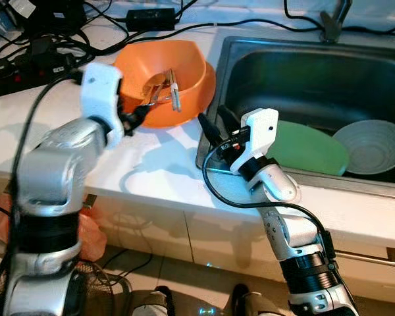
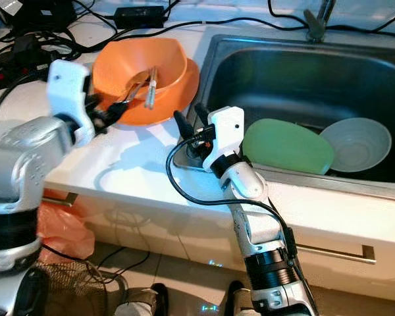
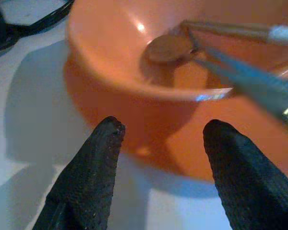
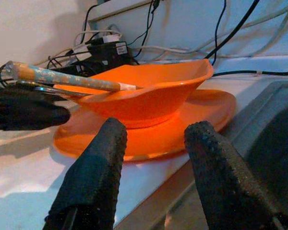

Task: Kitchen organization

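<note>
An orange bowl sits on an orange plate on the white counter, just left of the sink. Inside the bowl lie a spoon and long-handled utensils leaning over its near rim. My left gripper is open at the bowl's near-left side, its fingertips close to the plate's edge. Open too, my right gripper hovers over the sink's left rim and points at the plate, with nothing between its fingers.
A green plate and a pale ribbed bowl lie in the sink. Cables and a power strip crowd the counter's back left. The faucet stands behind the sink. The counter's front edge runs below both arms.
</note>
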You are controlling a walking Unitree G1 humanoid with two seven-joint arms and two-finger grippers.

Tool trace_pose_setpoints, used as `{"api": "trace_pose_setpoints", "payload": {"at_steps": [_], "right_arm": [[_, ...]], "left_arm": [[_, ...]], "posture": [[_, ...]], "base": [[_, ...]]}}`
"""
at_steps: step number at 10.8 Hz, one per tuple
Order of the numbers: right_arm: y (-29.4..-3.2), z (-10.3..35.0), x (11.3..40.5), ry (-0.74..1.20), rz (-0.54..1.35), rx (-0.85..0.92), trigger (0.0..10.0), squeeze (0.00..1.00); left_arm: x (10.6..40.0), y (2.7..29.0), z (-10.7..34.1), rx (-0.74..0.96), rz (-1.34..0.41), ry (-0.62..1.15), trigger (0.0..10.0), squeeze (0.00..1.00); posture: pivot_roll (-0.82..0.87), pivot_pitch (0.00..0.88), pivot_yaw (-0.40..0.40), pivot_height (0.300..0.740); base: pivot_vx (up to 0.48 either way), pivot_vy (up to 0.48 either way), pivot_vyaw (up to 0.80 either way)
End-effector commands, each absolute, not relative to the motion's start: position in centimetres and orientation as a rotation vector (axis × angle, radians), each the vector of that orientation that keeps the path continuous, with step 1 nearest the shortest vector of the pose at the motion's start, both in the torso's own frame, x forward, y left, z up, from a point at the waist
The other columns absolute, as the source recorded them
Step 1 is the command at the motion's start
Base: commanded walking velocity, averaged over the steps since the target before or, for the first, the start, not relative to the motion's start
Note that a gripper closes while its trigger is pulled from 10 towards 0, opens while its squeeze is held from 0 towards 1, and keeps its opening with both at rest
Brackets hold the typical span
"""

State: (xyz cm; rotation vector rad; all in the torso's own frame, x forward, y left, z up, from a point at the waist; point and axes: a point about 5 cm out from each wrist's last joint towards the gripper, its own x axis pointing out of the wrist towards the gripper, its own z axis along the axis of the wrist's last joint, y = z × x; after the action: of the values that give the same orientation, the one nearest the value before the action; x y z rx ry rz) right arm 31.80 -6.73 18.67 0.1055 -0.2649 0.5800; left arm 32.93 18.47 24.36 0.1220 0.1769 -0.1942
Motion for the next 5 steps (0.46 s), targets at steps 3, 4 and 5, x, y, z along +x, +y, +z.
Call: {"api": "trace_pose_setpoints", "payload": {"at_steps": [3,4,5], "right_arm": [[-7.8,16.1,32.5,-0.153,0.566,0.119,10.0,0.0],[-7.9,16.1,32.7,-0.153,0.568,0.111,10.0,0.0],[-8.1,16.1,33.0,-0.153,0.568,0.105,10.0,0.0]], "left_arm": [[30.8,22.5,24.3,0.165,-0.054,0.18,10.0,0.0],[30.1,24.4,24.6,0.242,0.041,0.17,10.0,0.0],[29.8,26.2,25.3,0.272,0.149,0.121,10.0,0.0]], "posture": [[0.17,0.163,0.049,0.74],[0.18,0.15,0.038,0.74],[0.18,0.133,0.029,0.74]], "base": [[0.0,0.0,0.0],[0.0,0.0,0.0],[0.0,0.0,0.0]]}}
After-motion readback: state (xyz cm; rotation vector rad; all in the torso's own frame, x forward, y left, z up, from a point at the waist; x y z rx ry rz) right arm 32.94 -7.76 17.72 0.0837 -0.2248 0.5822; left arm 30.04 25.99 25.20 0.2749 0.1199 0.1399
